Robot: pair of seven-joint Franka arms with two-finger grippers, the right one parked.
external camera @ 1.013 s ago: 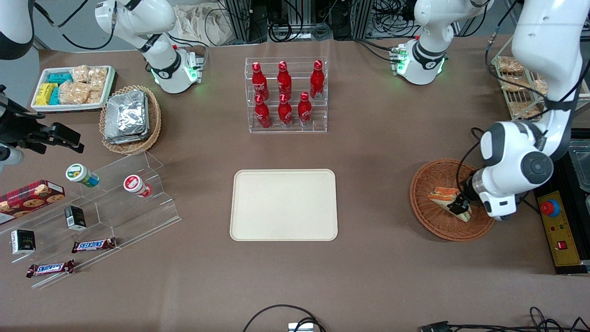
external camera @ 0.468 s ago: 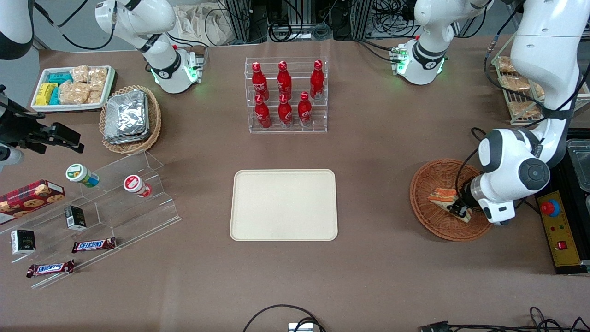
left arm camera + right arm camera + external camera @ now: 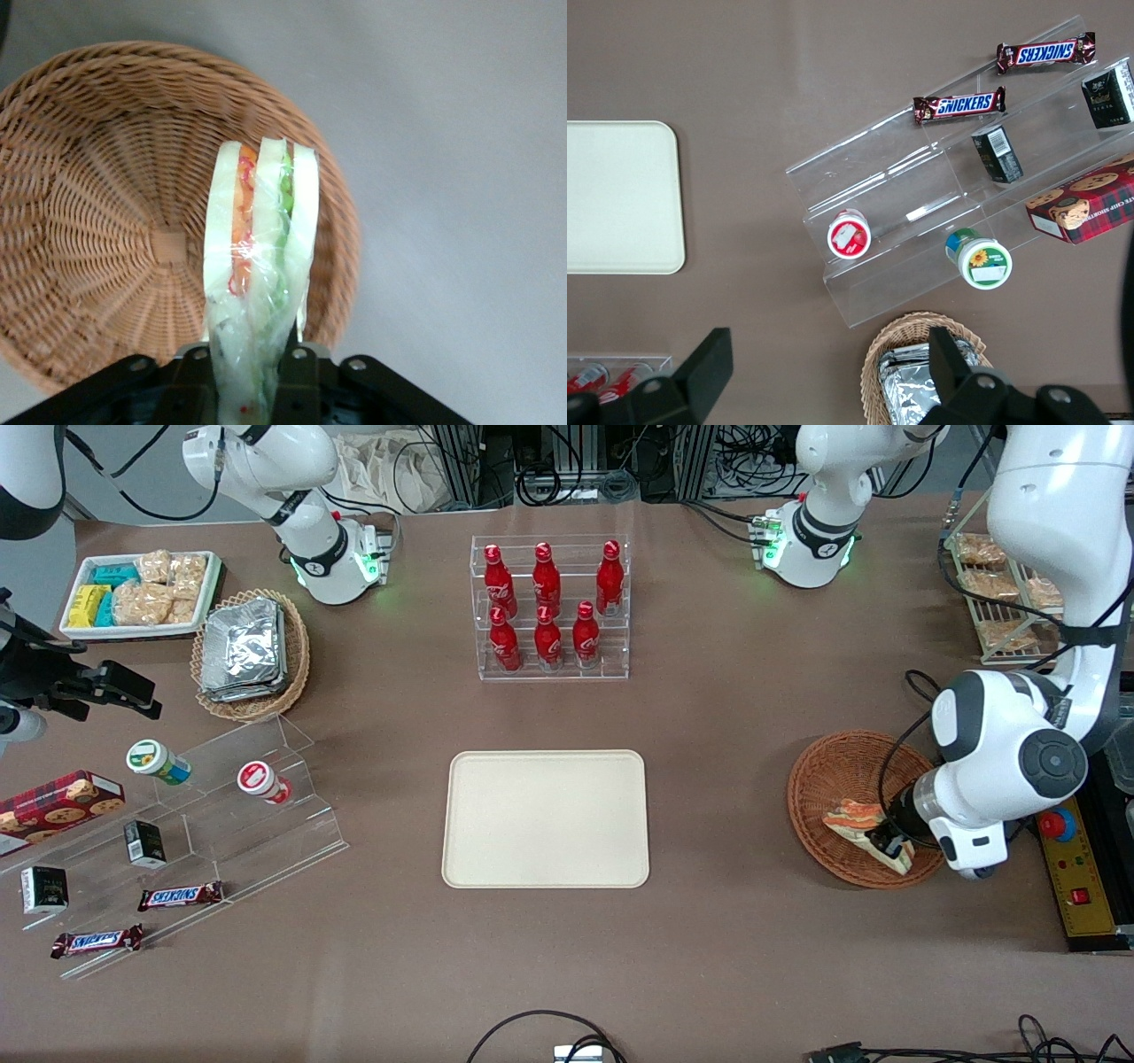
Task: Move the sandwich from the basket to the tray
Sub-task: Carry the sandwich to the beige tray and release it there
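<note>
The gripper [image 3: 889, 841] is clamped on the sandwich [image 3: 866, 830], lifted over the near edge of the basket [image 3: 824, 775] — the pick looks done, while the carry to the bare tray [image 3: 546, 818], well apart toward mid-table, is left.

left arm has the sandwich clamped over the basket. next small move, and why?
Probably a straight lift. The gripper is shut on the sandwich, whose wedge hangs above the basket with its tip over the rim. I'd raise it clear of the wicker before swinging sideways toward the tray, which lies bare toward the table's middle.
</note>
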